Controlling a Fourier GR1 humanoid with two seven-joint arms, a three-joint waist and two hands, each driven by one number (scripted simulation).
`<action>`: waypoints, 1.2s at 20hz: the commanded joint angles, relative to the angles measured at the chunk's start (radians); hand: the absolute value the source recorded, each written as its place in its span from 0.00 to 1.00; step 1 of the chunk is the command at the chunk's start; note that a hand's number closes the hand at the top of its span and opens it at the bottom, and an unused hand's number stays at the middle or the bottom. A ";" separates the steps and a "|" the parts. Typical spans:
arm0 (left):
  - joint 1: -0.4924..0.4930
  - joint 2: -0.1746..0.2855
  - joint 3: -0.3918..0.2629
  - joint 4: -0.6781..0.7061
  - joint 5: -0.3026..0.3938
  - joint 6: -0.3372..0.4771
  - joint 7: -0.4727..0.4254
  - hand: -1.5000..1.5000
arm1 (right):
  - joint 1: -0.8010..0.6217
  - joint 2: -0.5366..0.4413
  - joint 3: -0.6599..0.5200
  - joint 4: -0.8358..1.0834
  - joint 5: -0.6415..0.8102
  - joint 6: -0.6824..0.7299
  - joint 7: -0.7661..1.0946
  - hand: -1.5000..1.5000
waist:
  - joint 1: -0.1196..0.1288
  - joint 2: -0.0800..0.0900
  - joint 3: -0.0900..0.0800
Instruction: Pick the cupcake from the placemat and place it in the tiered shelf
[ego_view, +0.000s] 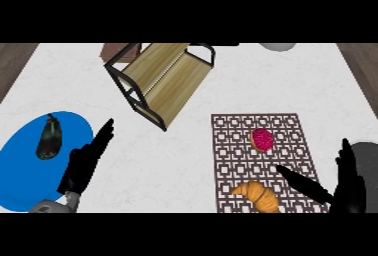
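- As viewed steeply from the head, counted one white marbled counter (170, 165), carrying everything listed below.
- Counted one brown lattice-patterned rectangular placemat (236, 150); lay flat right of centre.
- Counted one round pink-topped cupcake (262, 139); sat on the placemat's upper half, apart from both hands.
- Counted one golden curved croissant (258, 195); lay near the placemat's lower edge, well below the cupcake.
- Counted one tiered shelf (166, 75) of pale wooden slats in a black metal frame; stood at the counter's far side, up and left of the placemat.
- Counted one blue oval plate (22, 165) at the left, with one dark purple eggplant (50, 137) lying on its upper part.
- Counted two black hands, both holding nothing.
- Left hand (83, 165): showed at the lower left by the plate's right rim, fingers straight and pressed together, pointing away.
- Right hand (347, 185): showed at the lower right, fingers straight and raised beside the placemat's right edge, thumb spread wide over the placemat's lower right part, short of the cupcake.
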 joint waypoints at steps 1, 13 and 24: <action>0.018 -0.007 -0.018 -0.023 0.002 -0.019 -0.009 0.50 | -0.015 -0.122 0.057 0.033 0.083 0.098 0.256 0.00 | 0.034 0.006 -0.005; -0.055 0.002 -0.009 0.000 -0.005 -0.054 0.006 0.50 | -0.368 -0.238 0.150 0.145 0.318 0.510 0.922 0.00 | 0.078 0.008 -0.001; -0.036 -0.010 0.005 0.028 -0.002 -0.053 0.018 0.50 | -0.628 0.032 0.119 0.479 0.296 0.681 0.994 0.00 | 0.043 0.003 0.003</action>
